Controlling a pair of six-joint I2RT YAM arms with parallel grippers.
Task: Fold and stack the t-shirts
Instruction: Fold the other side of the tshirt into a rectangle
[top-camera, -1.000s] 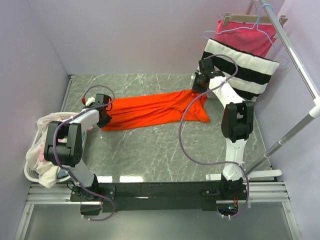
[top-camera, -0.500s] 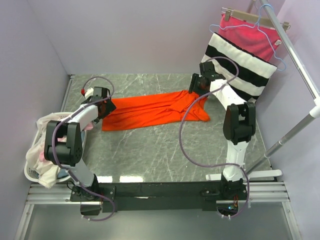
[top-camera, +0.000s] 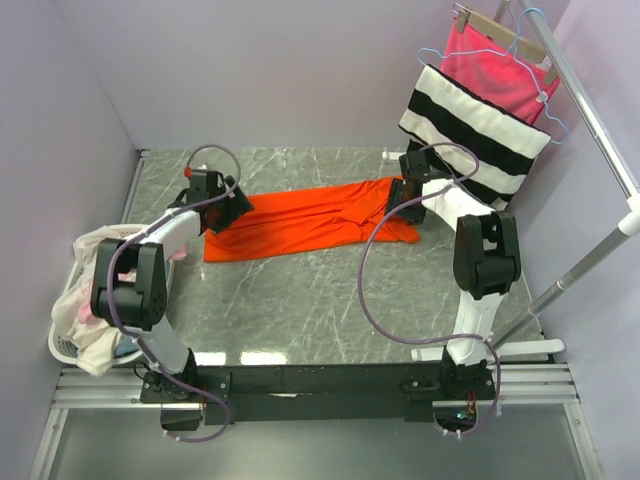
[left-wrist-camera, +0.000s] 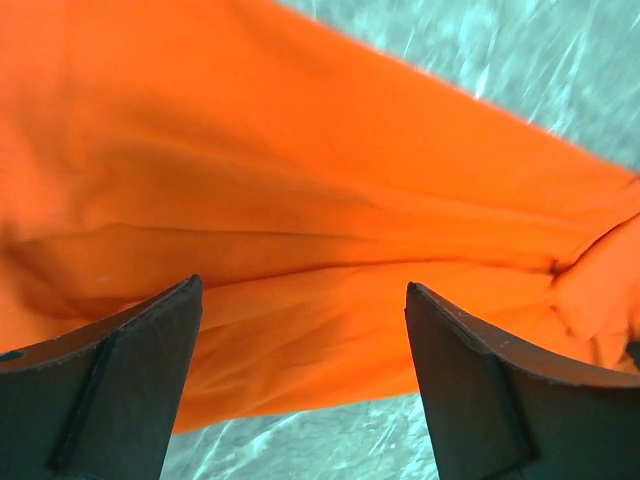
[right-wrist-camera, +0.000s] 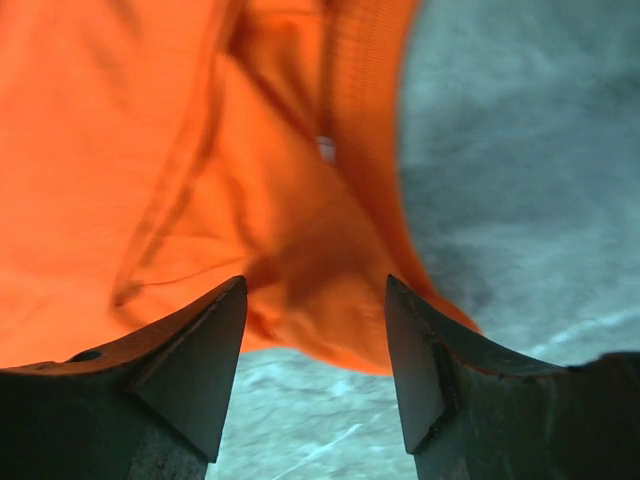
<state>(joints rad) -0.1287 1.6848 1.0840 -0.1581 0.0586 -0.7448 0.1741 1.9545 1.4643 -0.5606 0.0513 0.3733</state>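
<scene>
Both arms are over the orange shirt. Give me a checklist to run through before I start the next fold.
1. Check the left gripper is open and empty: ok.
2. Check the right gripper is open and empty: ok.
3. Check the orange t-shirt lies wholly on the table: ok.
4. Check the cloth is smooth enough to fold: not ok, creased lengthwise and bunched at the right gripper's end.
5. Check sleeves and hem are located: cannot tell.

left gripper (left-wrist-camera: 300, 300) jaws wide apart; right gripper (right-wrist-camera: 316, 292) jaws apart; both arms stretched forward.
</scene>
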